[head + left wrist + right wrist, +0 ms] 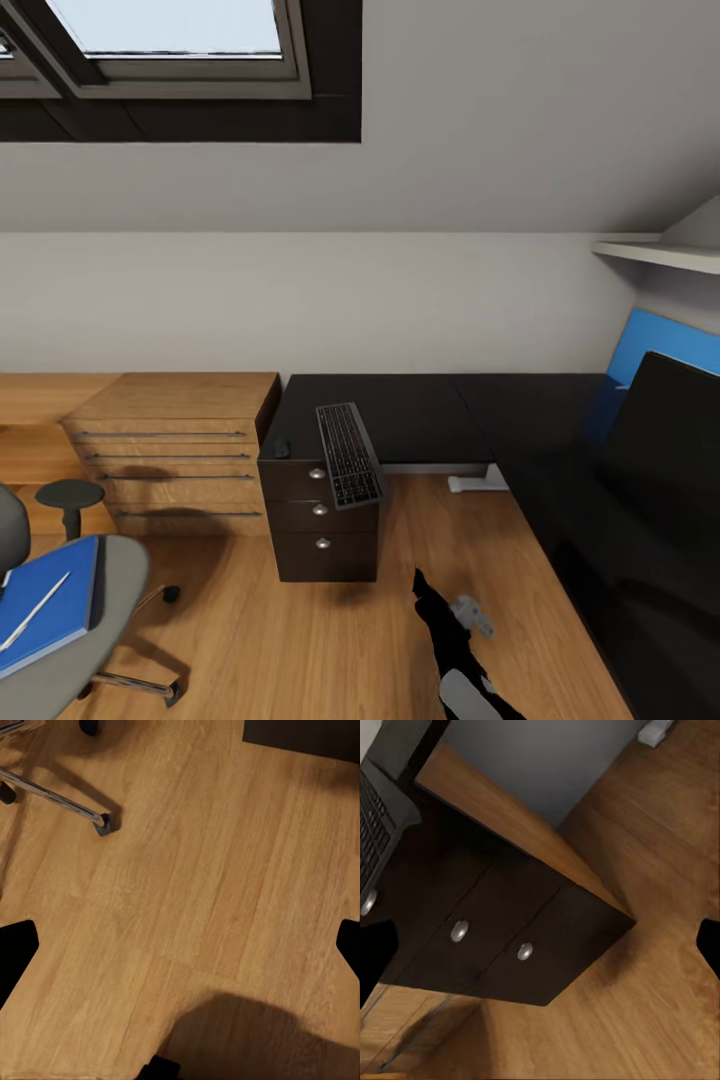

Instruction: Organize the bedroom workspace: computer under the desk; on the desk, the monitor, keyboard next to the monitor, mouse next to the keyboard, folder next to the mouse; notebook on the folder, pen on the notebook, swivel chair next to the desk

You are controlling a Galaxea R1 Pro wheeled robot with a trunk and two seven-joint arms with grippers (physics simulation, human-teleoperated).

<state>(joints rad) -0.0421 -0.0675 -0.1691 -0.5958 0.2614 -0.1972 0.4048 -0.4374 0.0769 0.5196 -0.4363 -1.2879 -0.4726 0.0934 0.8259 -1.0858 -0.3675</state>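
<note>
While the robot stands on the wooden floor (300,640) facing the drawer unit (322,520), its right gripper (470,612) hangs low, nearest the camera, just short of that unit and a little to its right. Its wrist camera looks along the fingers at the drawer fronts with their silver knobs (460,931); the dark fingertips sit at opposite margins of that picture, so the jaws stand spread wide with nothing between them. The left gripper's fingertips (16,949) are likewise far apart and empty, pointing down at bare floor beside a caster of the swivel chair (60,610).

That chair stands well to the left of the drawer unit, carrying the blue folder (50,600) on its seat with the white pen (35,610) lying on the cover.

On top of the drawer unit rests the keyboard (350,455), its long axis running front to back, its near end jutting past the unit's front edge. It lies above and ahead of the right gripper, so the right arm is probably the nearer one for shifting it. The black desk (440,410) stretches rightward from the unit, and the monitor (670,450) stands far along that wing. A light wooden chest (170,450) adjoins the unit on its left.
</note>
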